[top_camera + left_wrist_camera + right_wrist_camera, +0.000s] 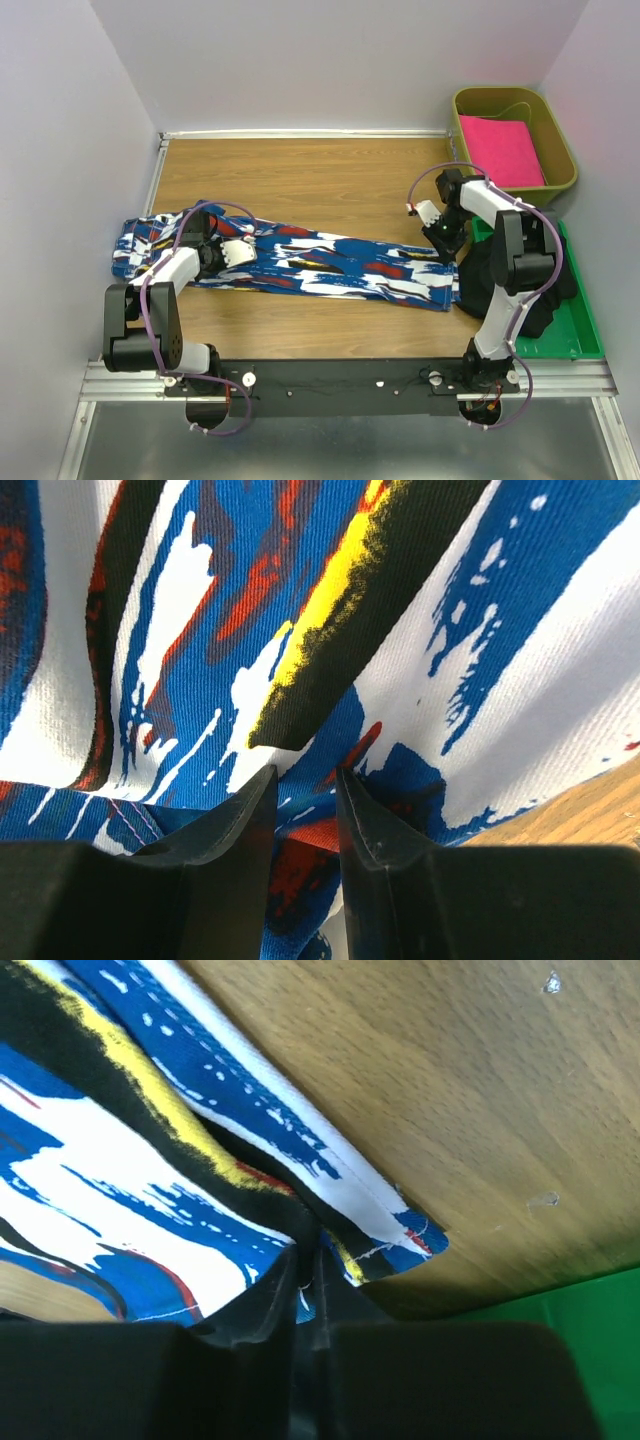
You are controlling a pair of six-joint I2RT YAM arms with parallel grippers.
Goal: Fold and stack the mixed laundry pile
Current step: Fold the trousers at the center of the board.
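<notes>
The long blue cloth [340, 265] with white, red and black blotches lies stretched left to right across the wooden table [320, 180]. My left gripper [243, 252] rests on its left part. In the left wrist view the jaws [305, 772] stand a little apart with a raised fold of the cloth [450, 660] filling the gap. My right gripper [438, 238] is at the cloth's right end. There the jaws [308, 1250] are nearly together, pinching the hemmed edge of the cloth [120, 1180] close to its corner. The black garment [490, 285] lies crumpled under the right arm, partly hidden.
A green tray [575, 320] at the right edge holds the black garment and also shows in the right wrist view [580, 1300]. An olive bin [560, 120] at the back right holds a folded pink cloth [500, 148]. Grey walls close in the left, back and right.
</notes>
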